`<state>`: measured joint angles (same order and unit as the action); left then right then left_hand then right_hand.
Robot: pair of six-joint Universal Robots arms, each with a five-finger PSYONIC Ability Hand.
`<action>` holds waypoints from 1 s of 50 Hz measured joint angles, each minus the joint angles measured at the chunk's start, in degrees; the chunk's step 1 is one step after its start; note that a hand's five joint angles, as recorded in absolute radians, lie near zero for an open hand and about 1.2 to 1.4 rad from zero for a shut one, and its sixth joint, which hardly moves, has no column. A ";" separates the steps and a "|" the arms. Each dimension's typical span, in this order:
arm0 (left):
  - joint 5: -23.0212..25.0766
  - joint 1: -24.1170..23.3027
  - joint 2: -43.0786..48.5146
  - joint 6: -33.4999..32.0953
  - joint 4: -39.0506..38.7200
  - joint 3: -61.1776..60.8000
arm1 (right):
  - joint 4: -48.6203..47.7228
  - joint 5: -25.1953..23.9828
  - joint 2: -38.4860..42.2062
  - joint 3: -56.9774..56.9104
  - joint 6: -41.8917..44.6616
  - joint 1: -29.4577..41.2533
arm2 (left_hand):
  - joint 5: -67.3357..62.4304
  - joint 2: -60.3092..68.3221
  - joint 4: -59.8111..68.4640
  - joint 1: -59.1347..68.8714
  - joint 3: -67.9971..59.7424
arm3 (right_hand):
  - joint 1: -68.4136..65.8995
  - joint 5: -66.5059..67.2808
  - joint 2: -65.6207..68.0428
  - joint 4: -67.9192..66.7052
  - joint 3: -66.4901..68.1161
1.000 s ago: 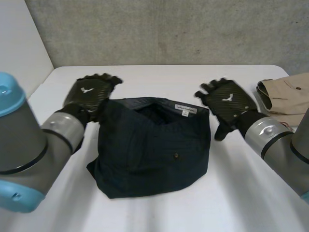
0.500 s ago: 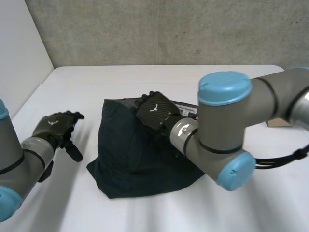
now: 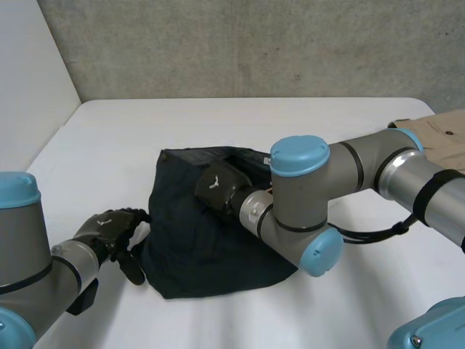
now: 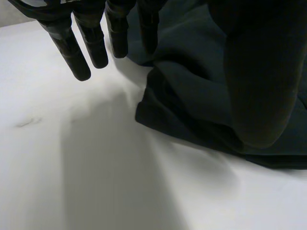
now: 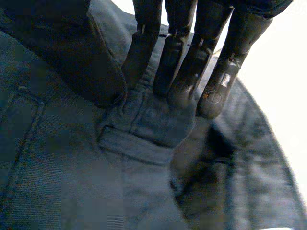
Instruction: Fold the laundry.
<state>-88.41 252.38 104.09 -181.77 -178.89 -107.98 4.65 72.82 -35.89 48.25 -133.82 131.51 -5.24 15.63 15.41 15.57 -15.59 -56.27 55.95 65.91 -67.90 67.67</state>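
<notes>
Head view shows a dark navy garment [image 3: 189, 240] lying crumpled in the middle of the white table [image 3: 218, 120]. The right hand [image 3: 218, 185] rests on its upper part, its fingers [image 5: 182, 72] and thumb pinching a fold of the cloth. The left hand [image 3: 109, 229] hovers just beside the garment's near left corner, loosely open. A beige garment [image 3: 436, 134] lies well apart at the table's right edge.

White table [image 3: 109, 145], dark navy garment [image 3: 189, 240] at its middle, tan garment [image 3: 443, 134] near its far right corner.
</notes>
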 measured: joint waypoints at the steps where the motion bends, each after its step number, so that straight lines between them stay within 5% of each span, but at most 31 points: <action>1: -0.02 -0.31 0.08 0.14 -0.04 0.05 | -0.44 0.69 -0.28 -0.45 -0.48 -0.07 | 0.03 0.00 -0.02 -0.02 0.02 | 0.00 0.00 0.00 0.00 0.00; 11: -0.45 -4.25 0.50 0.40 -0.90 2.01 | -1.92 8.51 -11.44 1.08 -7.94 -3.93 | 2.33 -2.56 -2.33 -1.89 2.18 | -1.08 1.15 1.56 -0.16 0.03; 23: -0.93 -7.20 3.53 0.31 -2.23 3.87 | -1.56 9.84 -21.43 12.48 -8.61 -8.59 | 2.12 -2.42 -2.20 -1.46 1.94 | -0.92 1.15 1.39 -0.17 -0.13; 27: -2.17 -7.98 4.54 0.28 -2.57 4.25 | -1.32 9.23 -21.73 14.06 -8.38 -8.61 | -8.70 8.72 8.48 9.84 -8.72 | 20.65 -19.25 -21.30 20.98 -21.24; 28: -2.85 -8.28 4.93 0.27 -2.75 4.40 | -1.24 8.89 -21.69 14.42 -8.30 -8.58 | -14.64 14.74 14.49 14.98 -14.67 | 20.65 -19.25 -21.30 20.98 -21.24; 29: -4.34 -8.84 5.64 0.24 -3.23 4.63 | -1.05 7.32 -21.11 15.01 -8.06 -8.44 | -19.68 19.46 19.69 19.35 -19.38 | 35.35 -40.75 -41.72 42.38 -42.45; 33: -6.70 -9.47 6.37 0.20 -4.72 4.72 | -0.77 1.73 -18.21 14.41 -7.01 -8.13 | -34.74 34.16 35.00 31.44 -34.51 | 42.05 -50.50 -50.08 52.14 -52.56; 41: -7.51 -9.56 5.87 0.18 -6.18 4.23 | -0.33 -9.03 -9.81 8.58 -2.58 -7.78 | -43.79 42.63 44.12 38.51 -43.19 | 42.11 -51.00 -50.58 52.29 -53.15; 48: -7.30 -9.40 5.53 0.24 -6.36 4.33 | -0.27 -10.77 -2.47 2.34 -1.22 -6.28 | -45.01 44.45 45.33 39.76 -44.58 | 41.81 -49.94 -49.98 51.91 -52.05; 50: -7.22 -9.37 5.50 0.26 -6.41 4.53 | -0.24 -10.72 0.76 -0.51 -1.16 -5.59 | -45.98 45.68 46.45 41.90 -45.73 | 30.06 -36.48 -35.93 38.00 -37.62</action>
<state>-95.63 243.01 109.58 -181.50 -185.30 -103.45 4.41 62.10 -35.13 47.74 -134.97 125.92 -51.22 61.31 61.86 57.47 -61.32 -26.21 19.48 29.98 -29.91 30.05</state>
